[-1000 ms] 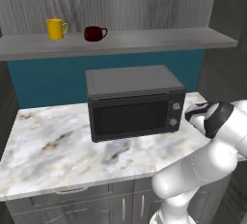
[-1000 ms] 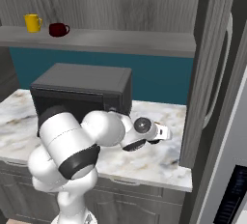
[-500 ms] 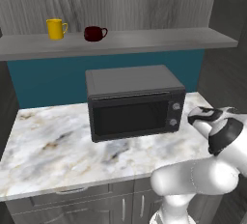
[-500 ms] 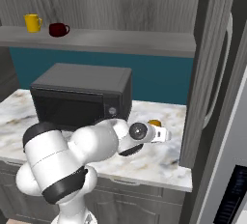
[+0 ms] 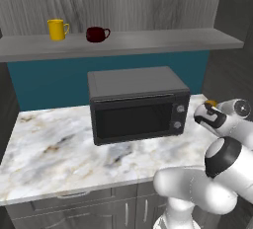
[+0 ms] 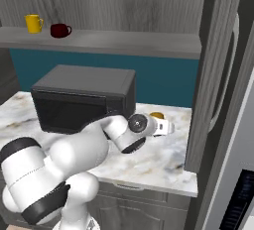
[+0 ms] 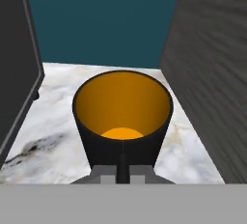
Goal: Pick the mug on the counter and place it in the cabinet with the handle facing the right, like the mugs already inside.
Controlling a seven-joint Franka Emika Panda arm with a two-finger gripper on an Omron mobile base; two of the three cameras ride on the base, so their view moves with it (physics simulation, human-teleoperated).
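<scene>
The task looks under way: the mug (image 7: pixel 122 121) is held upright, raised off the counter (image 5: pixel 59 149), in the gap between the microwave (image 5: pixel 136 103) and the tall grey panel (image 6: pixel 211 75) at the counter's right end, and it is being lifted; the gripper (image 6: pixel 166 127) is brought right up to it, the hand view looking straight down into the orange inside with the black wall just above the fingers (image 7: pixel 123 162); they are closed on the mug's dark handle — both grey fingertips show at the bottom of that view, against the mug wall. What is left, by this reading, is the carry up to the cabinet (image 5: pixel 148 43), and setting the mug down with its handle to the right, as on the yellow mug (image 5: pixel 57 29) and the red cup (image 5: pixel 96 34) already there; the shelf right of those two lies bare. Hard to make out: the mug's handle from the side — in both base views the hand covers most of the mug, leaving just a sliver of orange
</scene>
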